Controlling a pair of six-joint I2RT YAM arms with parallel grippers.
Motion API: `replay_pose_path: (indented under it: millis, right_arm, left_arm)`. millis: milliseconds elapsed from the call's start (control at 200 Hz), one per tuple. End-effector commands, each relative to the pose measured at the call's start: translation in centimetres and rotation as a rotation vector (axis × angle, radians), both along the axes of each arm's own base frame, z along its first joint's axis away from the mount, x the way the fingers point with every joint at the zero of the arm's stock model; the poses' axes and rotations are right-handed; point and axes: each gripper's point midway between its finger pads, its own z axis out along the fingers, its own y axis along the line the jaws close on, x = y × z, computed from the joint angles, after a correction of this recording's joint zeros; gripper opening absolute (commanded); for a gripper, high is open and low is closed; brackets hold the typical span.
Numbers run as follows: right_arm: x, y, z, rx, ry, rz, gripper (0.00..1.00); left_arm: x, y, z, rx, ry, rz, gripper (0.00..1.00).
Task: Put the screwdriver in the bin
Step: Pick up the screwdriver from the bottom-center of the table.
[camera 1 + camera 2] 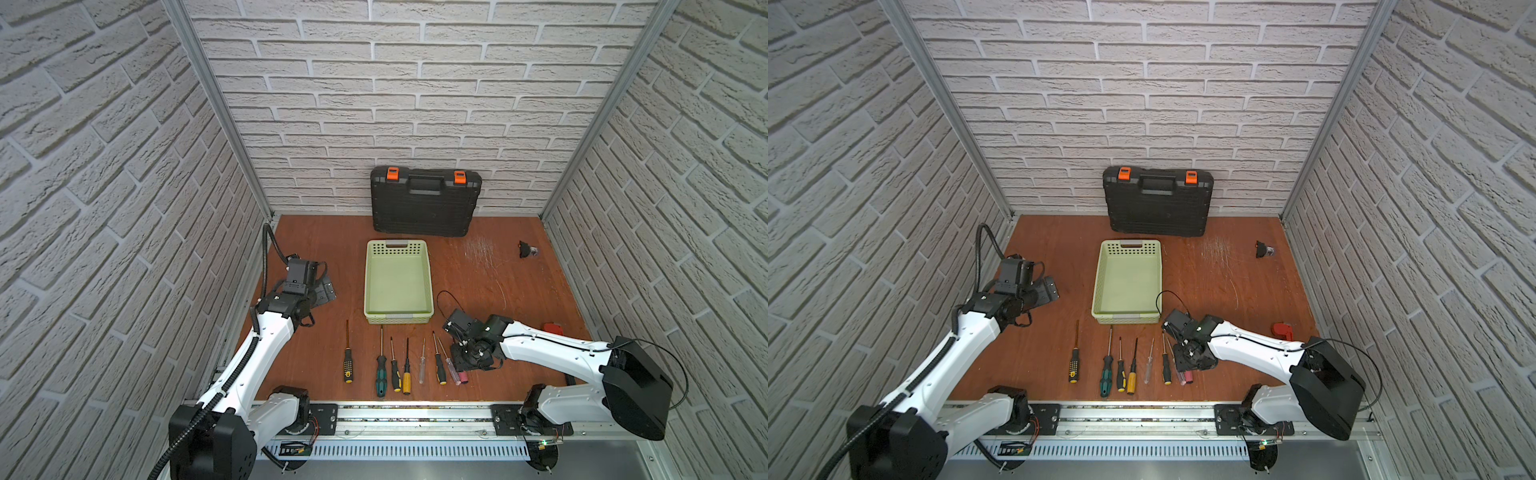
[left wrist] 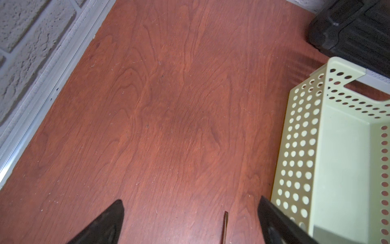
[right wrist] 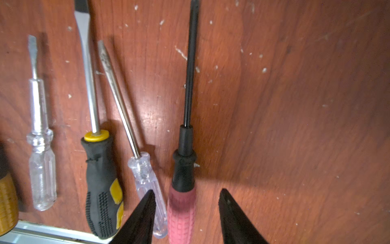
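The table [image 1: 490,282] is the biggest thing here, and the bin [image 1: 367,282] on it sits empty, so I'd call this the grab. The left gripper [image 2: 190,198] hangs wide open near the bin, holding nothing. The right gripper [image 3: 186,190] is low over the table, jaws half-open either side of the pink screwdriver [image 3: 185,135], which lies flat on the wood, not yet pinched. Next, I reckon: squeeze the handle, lift clear of the clear screwdriver [image 3: 142,169] just beside it, carry to the bin.

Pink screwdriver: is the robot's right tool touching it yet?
Apart. In the right wrist view the right tool straddles the handle of the pink screwdriver, with a visible gap on each side.
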Motion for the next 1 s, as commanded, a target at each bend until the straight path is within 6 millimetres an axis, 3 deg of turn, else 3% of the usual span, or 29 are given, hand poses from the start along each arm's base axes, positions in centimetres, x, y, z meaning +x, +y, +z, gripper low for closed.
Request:
replay_pose_path:
  millis: [0, 400, 710, 815, 995]
  right_arm:
    - [0.5, 0.3, 0.0, 0.012, -0.02, -0.016, 0.51]
    - [-0.2, -0.8, -1.3, -0.041, 0.015, -0.024, 0.47]
    - [-1.2, -1.4, -2.6, -0.053, 0.056, -0.033, 0.38]
    - [-1.6, -1.7, -2.9, -0.06, 0.068, -0.037, 0.23]
    - [-1.8, -2.0, -3.0, -0.068, 0.073, -0.036, 0.11]
  left_arm:
    - [-0.4, 0.2, 0.2, 0.004, -0.016, 0.008, 0.98]
    - [-0.5, 0.7, 0.9, 0.024, -0.047, 0.019, 0.98]
    - [-0.5, 0.9, 0.6, 0.027, -0.043, 0.024, 0.98]
    - [-0.4, 0.9, 0.6, 0.025, -0.044, 0.026, 0.98]
    - [-0.1, 1.1, 0.8, 0.039, -0.047, 0.019, 0.98]
